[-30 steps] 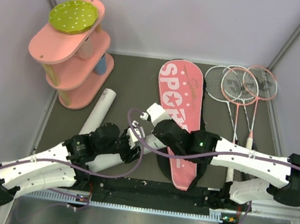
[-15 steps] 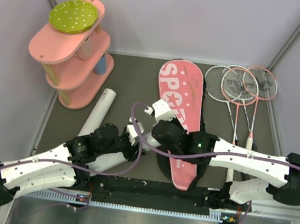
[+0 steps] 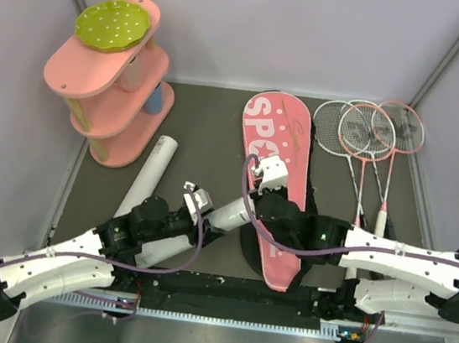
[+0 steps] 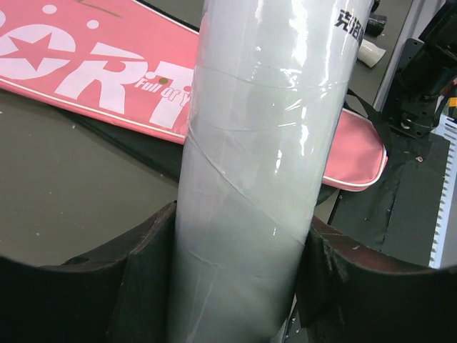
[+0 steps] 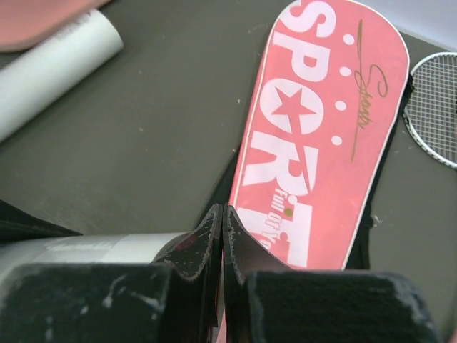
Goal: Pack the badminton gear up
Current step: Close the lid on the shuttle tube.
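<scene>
Gripping a long white tube (image 4: 264, 143) with the left gripper (image 4: 239, 246), both pads pressed against its sides, at lower centre of the top view. Pinched fully together on the right gripper (image 5: 220, 214), nothing between the fingers; over the near half of the pink SPORT bag (image 3: 278, 140), perhaps touching it, hard to tell. At mid left, a second tube (image 3: 150, 169) lying on the table (image 3: 210, 127). At upper right, four rackets (image 3: 370, 131), fanned just beside the bag.
</scene>
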`<state>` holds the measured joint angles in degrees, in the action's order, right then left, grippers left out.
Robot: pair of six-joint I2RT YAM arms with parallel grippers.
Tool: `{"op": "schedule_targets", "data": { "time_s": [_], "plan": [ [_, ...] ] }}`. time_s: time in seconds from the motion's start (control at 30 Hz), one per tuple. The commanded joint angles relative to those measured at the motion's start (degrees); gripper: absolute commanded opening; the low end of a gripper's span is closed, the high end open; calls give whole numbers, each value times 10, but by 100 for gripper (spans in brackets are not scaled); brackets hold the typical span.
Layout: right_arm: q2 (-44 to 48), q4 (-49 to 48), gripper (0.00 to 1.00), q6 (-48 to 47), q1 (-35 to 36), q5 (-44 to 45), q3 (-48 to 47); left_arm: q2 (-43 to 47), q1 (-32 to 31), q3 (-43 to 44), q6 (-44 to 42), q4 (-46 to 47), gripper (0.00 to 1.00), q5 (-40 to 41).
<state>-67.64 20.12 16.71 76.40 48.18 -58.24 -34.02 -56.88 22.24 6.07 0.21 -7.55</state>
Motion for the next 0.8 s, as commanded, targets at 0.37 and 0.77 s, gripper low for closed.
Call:
{"op": "schedule_targets", "data": {
  "time_s": [0.37,0.77],
  "plan": [
    [13,-194,22,102,32,-270,-22,14,-12,42,106,419,2,-45],
    [20,-48,26,112,-17,-383,-144,44,-12,27,54,371,1,2]
  ]
}}
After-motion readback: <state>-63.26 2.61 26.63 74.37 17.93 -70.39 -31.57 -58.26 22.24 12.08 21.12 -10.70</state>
